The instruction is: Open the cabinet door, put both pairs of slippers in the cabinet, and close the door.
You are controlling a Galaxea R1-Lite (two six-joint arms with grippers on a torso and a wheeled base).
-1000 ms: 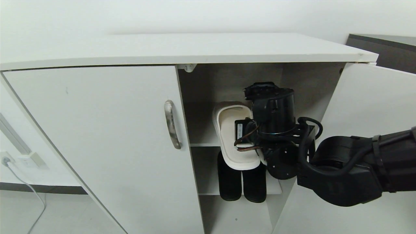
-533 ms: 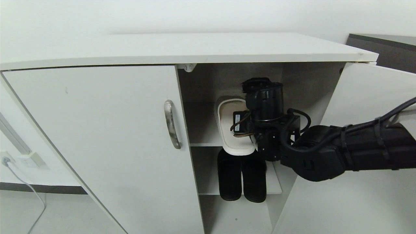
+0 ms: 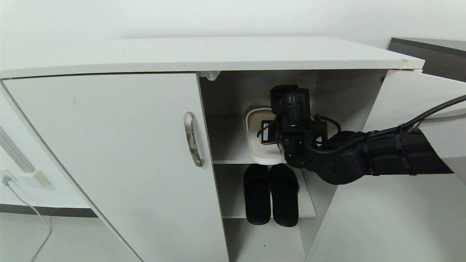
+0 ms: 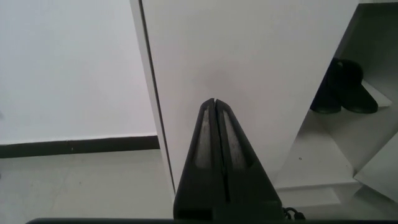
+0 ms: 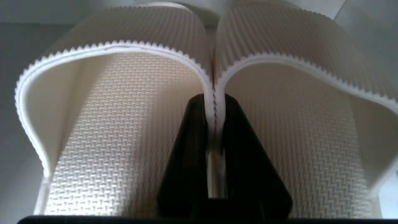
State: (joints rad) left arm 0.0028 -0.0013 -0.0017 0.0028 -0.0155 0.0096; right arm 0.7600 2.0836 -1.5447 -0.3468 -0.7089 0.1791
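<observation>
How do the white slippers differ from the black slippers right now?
The white slippers are at the upper shelf; the black slippers lie on the lower shelf. The white slippers are pinched together by the right gripper; the black slippers lie free. They differ in colour too. Both pairs sit side by side inside the cabinet.

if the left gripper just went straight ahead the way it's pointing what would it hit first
Most likely the closed cabinet door: the left gripper, shut, points at its white panel. How far off is unclear.
</observation>
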